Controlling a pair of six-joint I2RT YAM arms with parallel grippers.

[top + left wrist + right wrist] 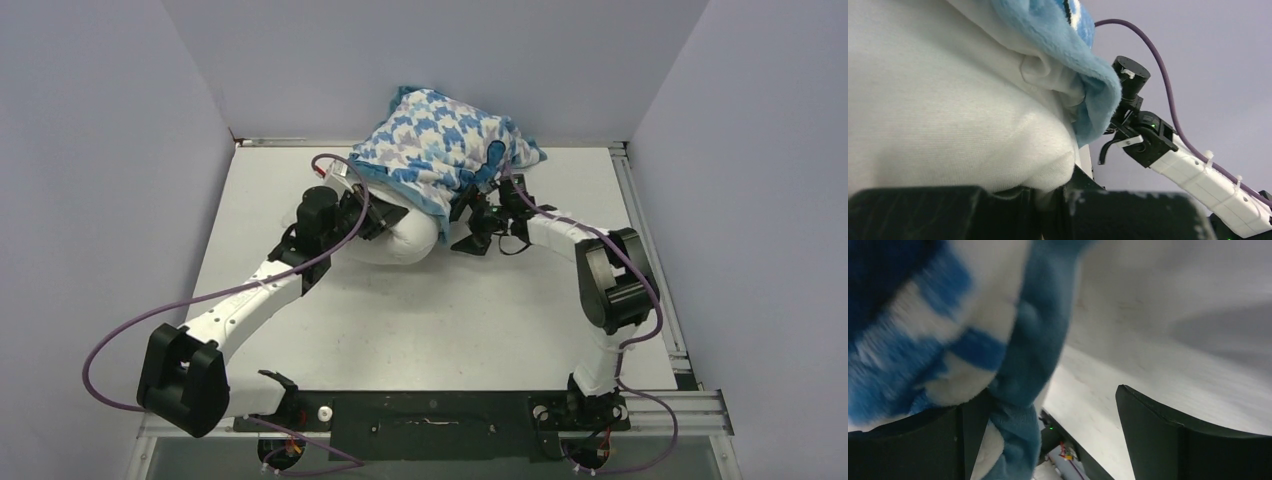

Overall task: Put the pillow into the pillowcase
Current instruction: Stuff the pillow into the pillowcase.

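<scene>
My left claw (1050, 197) is pinched narrow on a fold of the pillow (948, 110). My right claw (1043, 405) gapes wide, with the pillowcase (1023, 340) hanging its blue edge in the gap.

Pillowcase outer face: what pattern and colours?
The pillowcase shows blue, white and lavender houndstooth, edged in plain blue; clearest in the top external view.
</scene>
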